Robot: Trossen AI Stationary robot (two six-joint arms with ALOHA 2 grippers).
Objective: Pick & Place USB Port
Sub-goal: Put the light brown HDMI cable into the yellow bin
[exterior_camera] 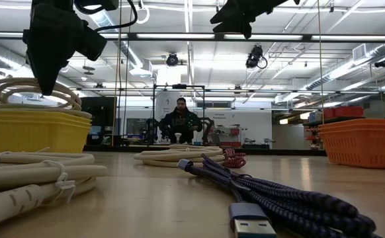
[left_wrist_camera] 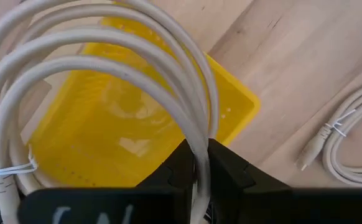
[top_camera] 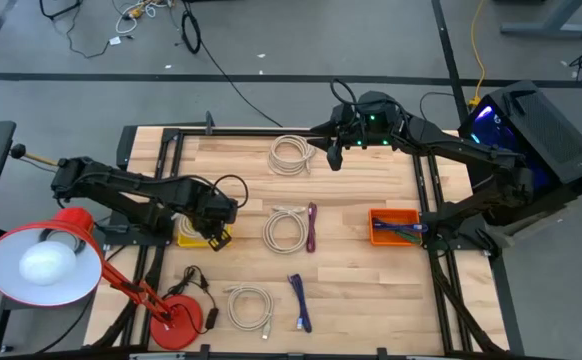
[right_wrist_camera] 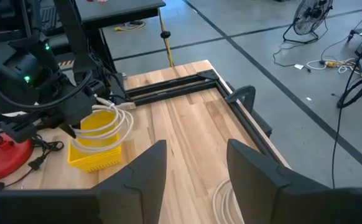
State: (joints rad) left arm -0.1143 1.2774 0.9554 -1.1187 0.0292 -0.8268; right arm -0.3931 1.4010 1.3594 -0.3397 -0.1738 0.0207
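Observation:
My left gripper (top_camera: 217,222) stands over the yellow basket (top_camera: 188,236) near the table's left side and is shut on a coiled white USB cable (left_wrist_camera: 106,56). In the low view the coil (exterior_camera: 27,92) sits just above the basket's rim (exterior_camera: 34,114). My right gripper (top_camera: 335,152) hovers open at the table's far side. It is beside another white coil (top_camera: 290,155) and touches nothing. Its fingers (right_wrist_camera: 145,171) stand wide apart in the right wrist view. My left gripper pinches the white coil's bundled strands (left_wrist_camera: 196,140) between its two fingers (left_wrist_camera: 231,171), coming from above and pointing down. Several strands run through the hold. The coil is held roughly level at the fingertips, just above the yellow basket's rim; whether it rests there I cannot tell.
An orange basket (top_camera: 379,238) with purple cables stands at the right. A white coil with a purple cable (top_camera: 289,229) lies mid-table. Another white coil (top_camera: 249,306) and a blue cable (top_camera: 299,302) lie near the near edge. A red lamp (top_camera: 46,262) fills the near left corner.

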